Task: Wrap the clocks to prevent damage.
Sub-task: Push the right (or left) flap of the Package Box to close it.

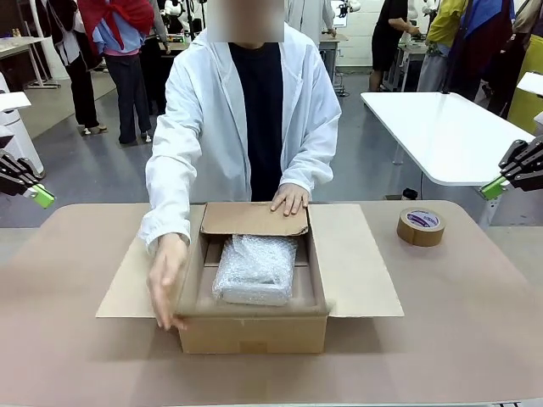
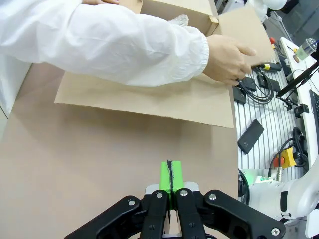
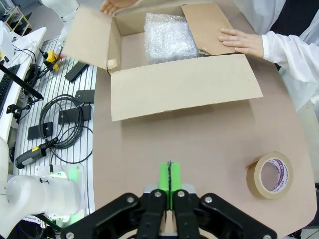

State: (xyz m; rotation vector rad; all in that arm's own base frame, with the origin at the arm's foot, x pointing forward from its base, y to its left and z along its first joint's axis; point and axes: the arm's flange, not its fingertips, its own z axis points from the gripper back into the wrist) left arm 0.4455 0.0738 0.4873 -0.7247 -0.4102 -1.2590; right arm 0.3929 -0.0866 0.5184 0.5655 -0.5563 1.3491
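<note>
The bubble-wrapped clocks (image 1: 256,270) are lying flat inside the carton (image 1: 254,332) at frame centre, long axis seemingly running bottom-to-top. At the side edges, the left hand (image 1: 41,197) and right hand (image 1: 490,188) are hanging pinched closed, empty.

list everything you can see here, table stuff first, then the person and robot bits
bubble-wrap bundle: one, translucent white, inside the open carton
carton: one, brown, middle of the table, flaps open
tape roll: one, brown, on the table to the robot's right, apart from the carton
table: one, tan-pink, bearing all three
cables and small devices: several, black, on the slatted bench beside the table
person's hands: two; one flat on the far flap, one at the side flap on the robot's left
left end effector: one, black with green pads, shut, empty, raised at the left side
right end effector: one, same colours, shut, empty, raised at the right side
</note>
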